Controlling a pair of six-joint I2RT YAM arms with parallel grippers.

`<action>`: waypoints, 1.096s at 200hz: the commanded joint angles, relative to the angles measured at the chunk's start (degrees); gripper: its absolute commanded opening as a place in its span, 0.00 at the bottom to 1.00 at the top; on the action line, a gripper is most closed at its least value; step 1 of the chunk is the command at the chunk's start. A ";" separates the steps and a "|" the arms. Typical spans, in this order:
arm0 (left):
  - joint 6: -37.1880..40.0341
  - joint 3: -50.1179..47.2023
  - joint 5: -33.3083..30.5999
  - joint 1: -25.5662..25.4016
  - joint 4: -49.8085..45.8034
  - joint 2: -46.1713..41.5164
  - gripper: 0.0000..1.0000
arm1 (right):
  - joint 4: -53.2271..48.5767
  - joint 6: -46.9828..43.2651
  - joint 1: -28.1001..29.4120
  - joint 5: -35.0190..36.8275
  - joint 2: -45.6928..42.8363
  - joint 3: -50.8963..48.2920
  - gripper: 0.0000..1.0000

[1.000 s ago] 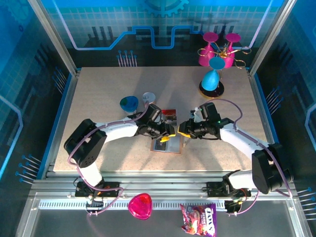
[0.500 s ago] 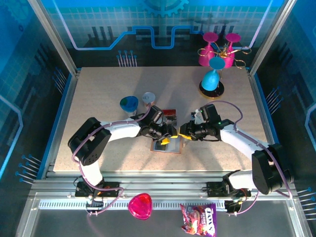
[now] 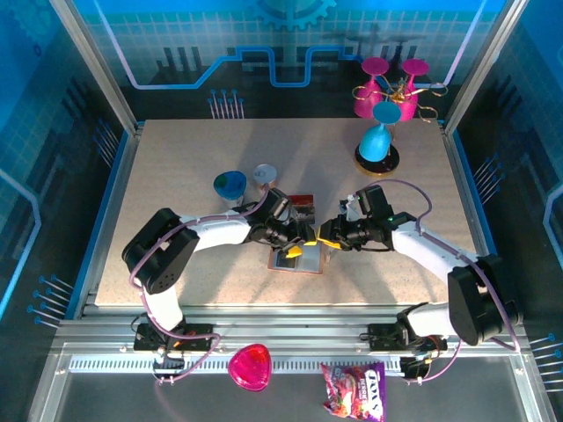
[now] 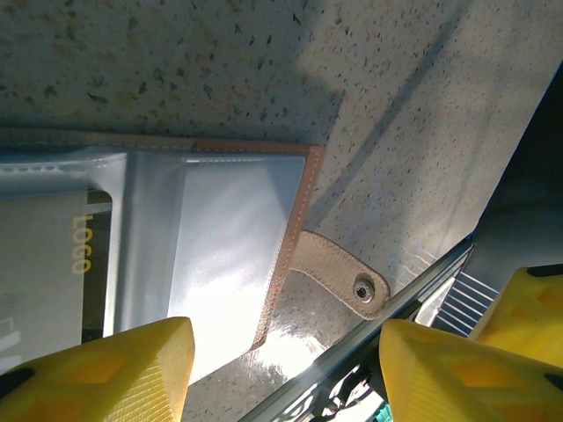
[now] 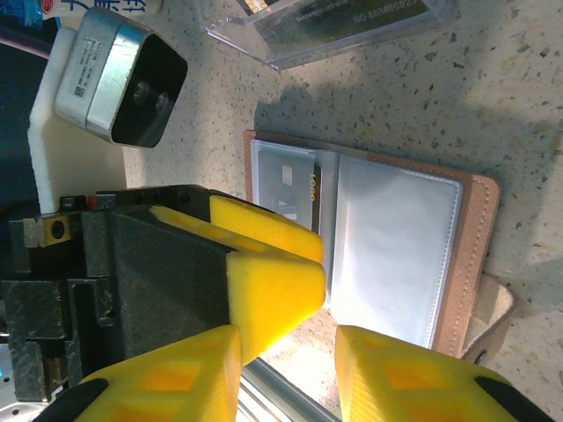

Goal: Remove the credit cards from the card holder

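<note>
From above, the left end effector (image 3: 301,239) and right end effector (image 3: 327,236) meet nose to nose over the open card holder (image 3: 308,264), which lies flat on the speckled surface (image 3: 176,176) just below both. A clear container (image 3: 302,205) sits just beyond them. In the left wrist view, this end effector's yellow fingers (image 4: 106,365) stand wide apart and hold nothing. The holder's clear sleeves lie between and ahead of them, with a dark card (image 4: 95,264) tucked in the sleeve ahead of the left finger and the snap tab (image 4: 339,274) ahead, towards the right finger. Yellow letters on the card read "LOGO". In the right wrist view, its own fingers are also apart and empty, with the holder straight ahead and the left end effector's tips hovering above the holder's near edge beside the "LOGO" card. The container card's pale print is too small to read with certainty. To do this step well, one end effector should probably pin the holder's bare half flat while the other pinches the card's exposed edge and draws it straight along the sleeve, since the glossy plastic looks likely to cling and lift.
</note>
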 commanded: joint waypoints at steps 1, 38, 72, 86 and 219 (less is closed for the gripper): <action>0.63 -1.06 -0.12 1.77 -0.47 -3.02 0.58 | 0.99 0.63 0.63 -1.40 1.73 0.18 0.33; 2.93 -3.94 -1.40 5.26 -3.17 -6.19 0.58 | 2.71 1.44 3.75 -1.73 5.35 1.24 0.33; 4.35 -7.47 -1.98 8.15 -4.16 -8.63 0.58 | 4.52 2.55 7.54 -1.63 9.59 2.88 0.33; 4.72 -8.79 -2.05 8.95 -4.26 -9.16 0.58 | 5.34 3.12 8.89 -1.44 11.17 3.54 0.33; 3.64 -15.15 -0.66 9.16 -1.68 -9.37 0.58 | 4.67 2.58 10.89 -0.51 14.47 5.58 0.33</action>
